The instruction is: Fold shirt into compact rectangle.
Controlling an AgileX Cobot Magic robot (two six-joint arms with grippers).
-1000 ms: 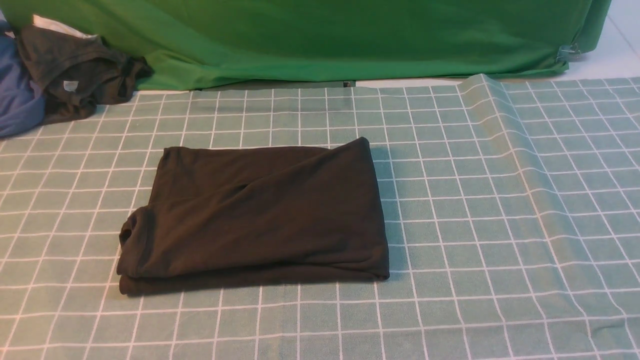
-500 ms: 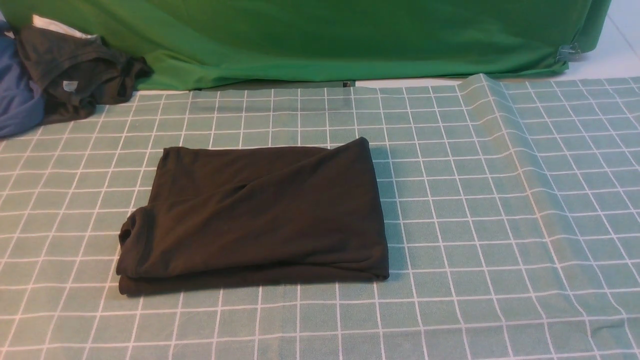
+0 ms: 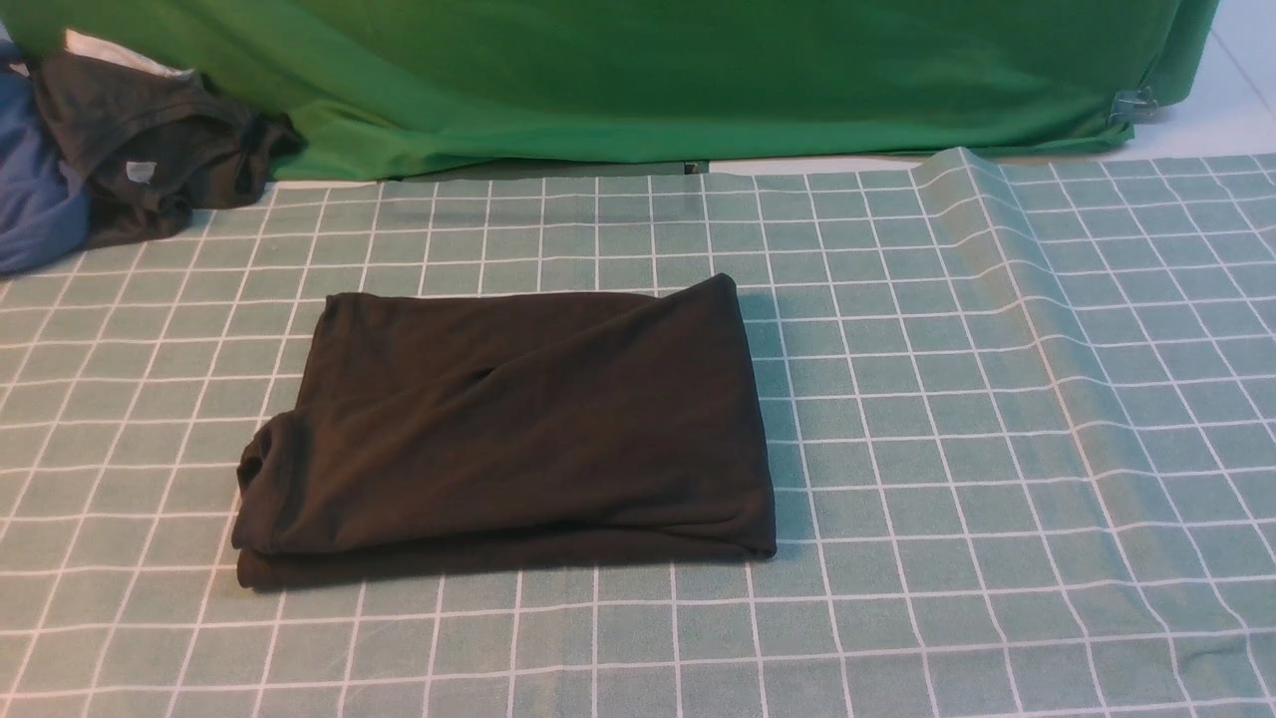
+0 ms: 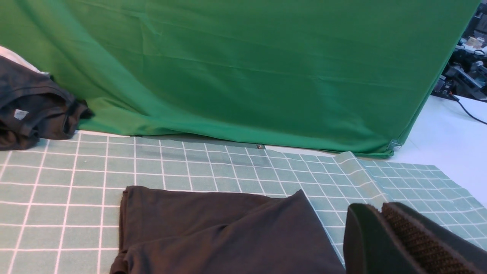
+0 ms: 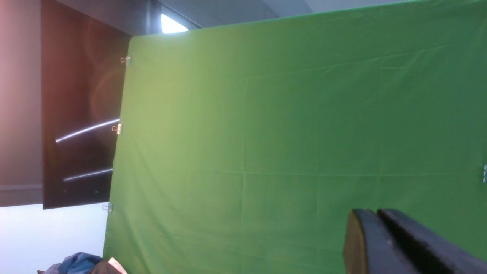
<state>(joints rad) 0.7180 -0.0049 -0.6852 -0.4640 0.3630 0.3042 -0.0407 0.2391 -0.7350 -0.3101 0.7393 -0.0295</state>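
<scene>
The black shirt (image 3: 508, 429) lies folded into a thick rectangle on the checked cloth, left of the table's middle; its print and neck label are hidden inside the fold. Its far edge shows in the left wrist view as the shirt (image 4: 220, 232). My left gripper (image 4: 378, 208) hovers high off the shirt's near side, shut with nothing between its pads. My right gripper (image 5: 374, 213) is raised and faces the green backdrop, shut and empty. Neither gripper shows in the front view.
A green-and-white checked tablecloth (image 3: 997, 399) covers the table, with a raised crease (image 3: 1007, 259) at the right. A dark grey garment (image 3: 150, 140) and a blue garment (image 3: 35, 189) are piled at the far left. A green backdrop (image 3: 648, 70) closes the far edge.
</scene>
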